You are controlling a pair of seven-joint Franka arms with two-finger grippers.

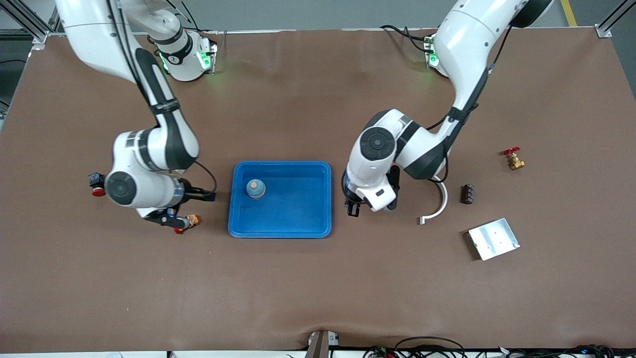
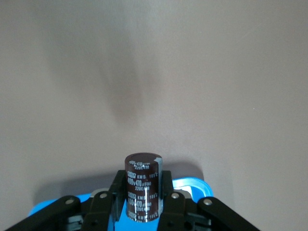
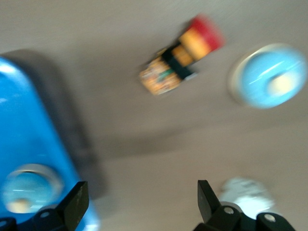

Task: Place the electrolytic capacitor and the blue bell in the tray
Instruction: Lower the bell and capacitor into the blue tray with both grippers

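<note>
Left wrist view: electrolytic capacitor [image 2: 142, 187] is clamped upright between the fingers [image 2: 168, 202] of the left gripper [image 2: 142, 211], with the rim of the tray [image 2: 192, 185] visible just under the fingers and bare table [image 2: 154, 72] ahead of them. Front view: left gripper [image 1: 354, 205] is held just beside the tray [image 1: 279, 229] edge at the left arm's end, not yet over the basin.

Blue bell [image 1: 256, 188] is already seated in the tray, toward the right arm's end. Step in hand is judged as the capacitor transfer; half the task is done.

Right gripper [image 3: 139, 202] is released, fingers [image 3: 77, 204] spread with nothing between them, over the table beside the tray. An orange-and-red part [image 3: 180, 55] and a second blue round part [image 3: 269, 77] lie on the table ahead of those fingers; this arm is moving.

Next move as judged: capacitor is to be carried inward over the tray floor, lowered, then let go. Clearance over the rim is needed, plus a spot apart from the bell. Cylinder may topple and roll on release.
</note>
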